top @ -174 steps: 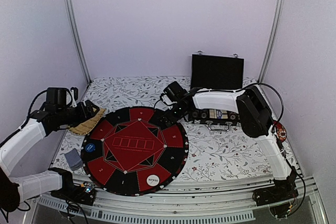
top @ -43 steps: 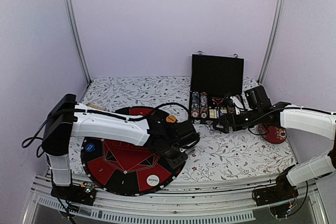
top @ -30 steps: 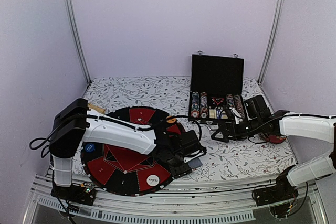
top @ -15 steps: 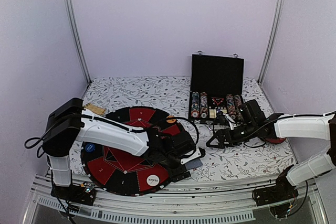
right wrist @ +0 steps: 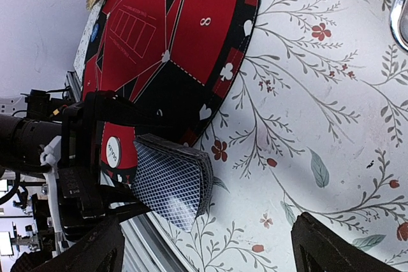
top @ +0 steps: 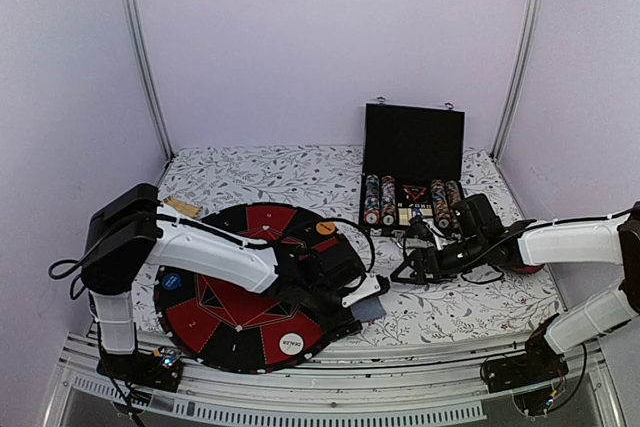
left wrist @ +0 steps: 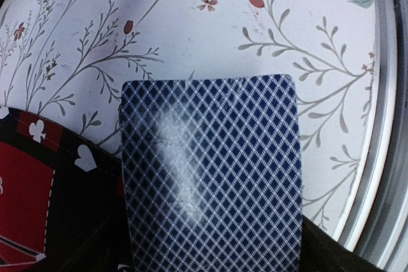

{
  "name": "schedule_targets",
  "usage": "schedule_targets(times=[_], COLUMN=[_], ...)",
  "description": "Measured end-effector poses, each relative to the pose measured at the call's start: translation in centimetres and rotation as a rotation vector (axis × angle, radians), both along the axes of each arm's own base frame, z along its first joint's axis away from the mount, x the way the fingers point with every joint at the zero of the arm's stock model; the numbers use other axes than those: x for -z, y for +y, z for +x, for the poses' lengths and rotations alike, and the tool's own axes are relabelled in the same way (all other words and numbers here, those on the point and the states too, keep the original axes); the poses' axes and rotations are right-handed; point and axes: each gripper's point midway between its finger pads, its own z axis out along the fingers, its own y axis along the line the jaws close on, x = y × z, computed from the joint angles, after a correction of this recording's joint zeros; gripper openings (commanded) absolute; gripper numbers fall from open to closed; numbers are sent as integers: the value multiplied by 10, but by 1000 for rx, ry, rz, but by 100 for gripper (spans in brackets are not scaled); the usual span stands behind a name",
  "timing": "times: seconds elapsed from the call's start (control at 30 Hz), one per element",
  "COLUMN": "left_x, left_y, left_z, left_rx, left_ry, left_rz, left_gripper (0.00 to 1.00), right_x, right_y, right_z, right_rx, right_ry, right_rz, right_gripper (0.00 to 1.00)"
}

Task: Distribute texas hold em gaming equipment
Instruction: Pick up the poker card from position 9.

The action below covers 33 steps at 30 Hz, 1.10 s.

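Where the near-right edge of the round mat (top: 232, 299) meets flowered cloth (top: 455, 299), the card deck (left wrist: 210, 176) overhangs it between the jaws of the left gripper (top: 349, 302); clamped or loose, I cannot tell. The right gripper (top: 403, 273) gapes empty over cloth to its right. A white disc (top: 291, 343) reads "DEALER".

Glossy playing cards (left wrist: 210, 176) lie on matt tablecloth (left wrist: 191, 30).

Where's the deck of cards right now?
Top view: the deck of blue diamond-backed cards is at the near-right edge of the round red-and-black mat, beside the left claw.
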Motion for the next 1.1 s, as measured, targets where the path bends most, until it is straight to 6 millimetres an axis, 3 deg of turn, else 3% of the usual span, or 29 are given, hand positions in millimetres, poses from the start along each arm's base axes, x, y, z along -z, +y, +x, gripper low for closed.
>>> schedule_targets(times=[0.3, 0.5, 0.63, 0.8, 0.9, 1.0, 1.1], left_x=[0, 0, -5, -43, -72, -95, -110], left_y=[-1, 1, 13, 19, 21, 36, 56], left_z=[2, 3, -1, -3, -6, -14, -17], left_rx=[27, 55, 67, 70, 67, 57, 13], left_ry=[9, 15, 6, -29, -54, -64, -69], left_rz=[-41, -41, -53, -151, -244, -319, -387], left_gripper=[82, 92, 98, 98, 98, 98, 98], right_x=[8, 9, -13, -63, -82, -84, -72], right_y=[5, 4, 7, 17, 20, 26, 45], right_z=[-1, -4, 3, 14, 12, 4, -7], right_rx=[-14, -46, -116, -247, -363, -522, -728], right_ry=[33, 15, -119, -440, -645, -809, -931], right_rz=[23, 13, 12, 69, 79, 37, -31], right_gripper=[92, 99, 99, 99, 99, 99, 99])
